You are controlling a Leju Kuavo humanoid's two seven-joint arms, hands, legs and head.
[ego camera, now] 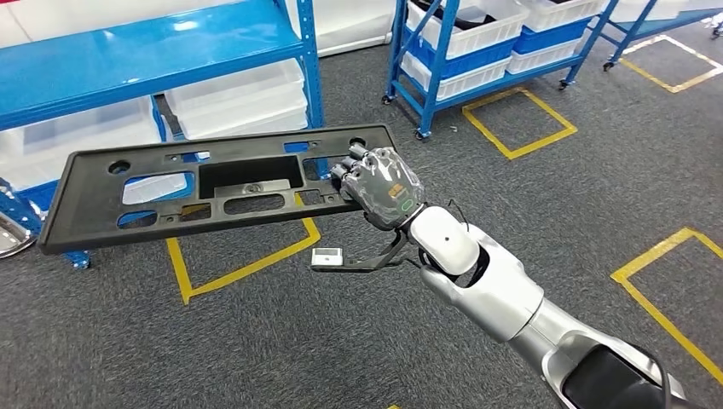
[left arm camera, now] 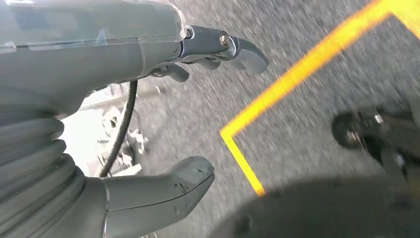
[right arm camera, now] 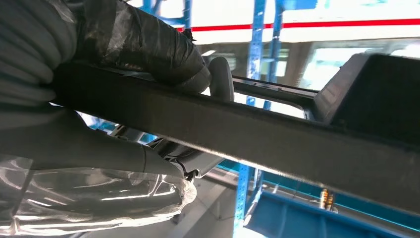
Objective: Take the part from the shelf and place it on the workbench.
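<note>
Grey carpet floor with yellow taped squares, blue shelf upper left holding white bins, right hand centre frame, fingers clamped on the long black part held above the floor, left hand fingers spread, holding nothing.

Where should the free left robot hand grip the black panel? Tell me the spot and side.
Take the black panel at its far left end, from the left. It is long, and the right robot hand holds only the right end, leaving the left end unsupported. The left robot hand holds nothing.
</note>
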